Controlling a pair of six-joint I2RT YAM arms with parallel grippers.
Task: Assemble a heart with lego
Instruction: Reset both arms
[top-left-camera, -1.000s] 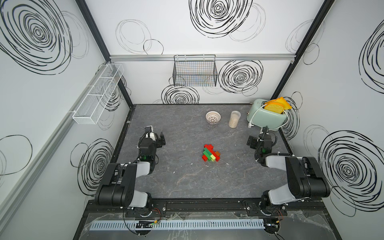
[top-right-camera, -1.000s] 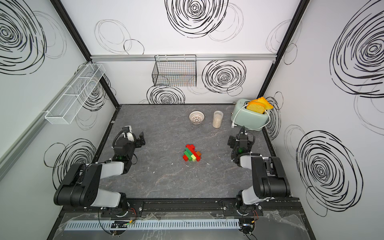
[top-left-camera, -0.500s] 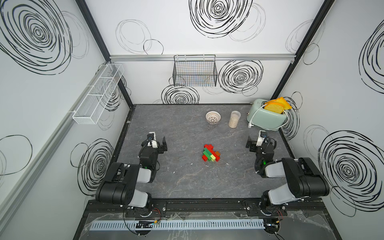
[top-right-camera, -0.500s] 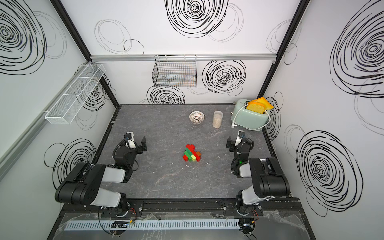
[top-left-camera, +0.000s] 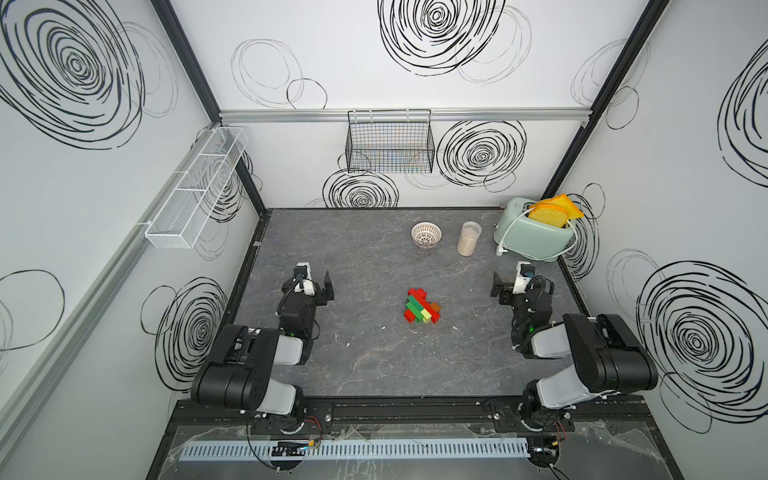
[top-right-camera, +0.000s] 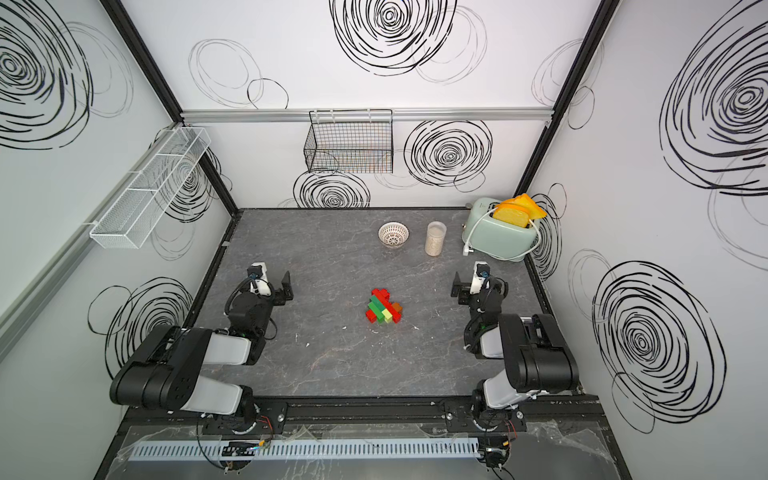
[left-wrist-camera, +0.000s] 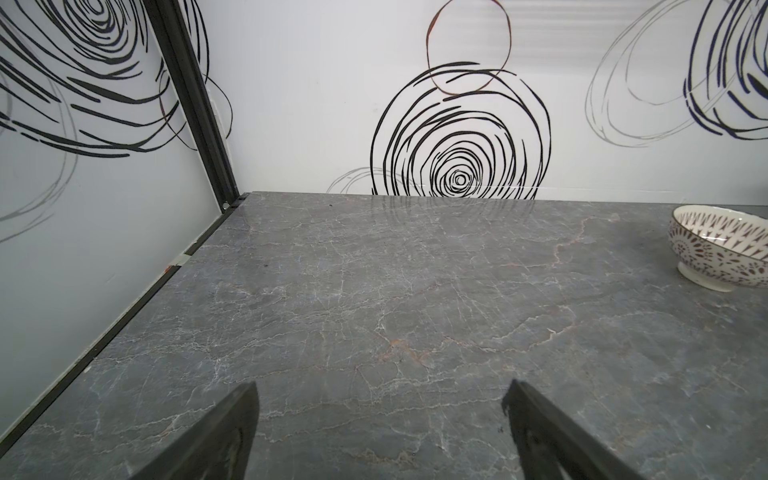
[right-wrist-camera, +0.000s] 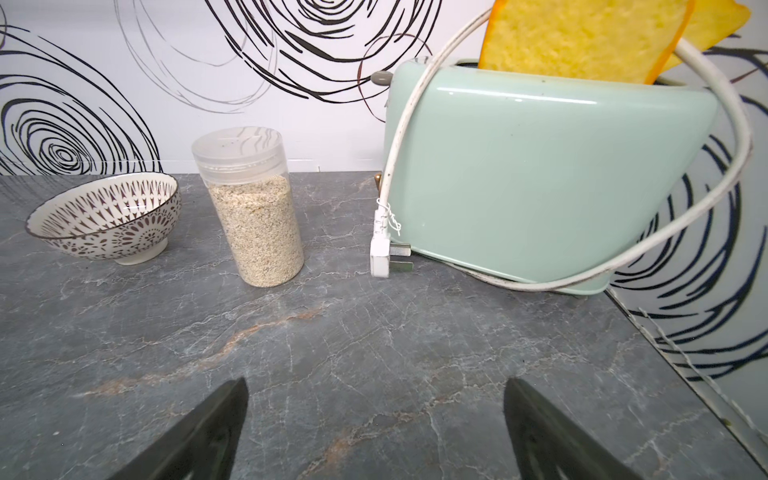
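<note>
Both top views show the arms drawn back nearer their bases than a second ago. The left gripper (top-left-camera: 312, 282) and right gripper (top-left-camera: 516, 288) hold nothing, jaws wide apart above the table (top-left-camera: 374, 257). The lego heart (top-left-camera: 420, 306) sits unmoved mid-table, well apart from both.

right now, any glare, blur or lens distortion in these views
Both top views: even, soft light, faint shadows, heart small but clear. Left wrist: wall swirl mirrored in the glossy table. Right wrist: highlight streak on the toaster, wide-angle bulge.
</note>
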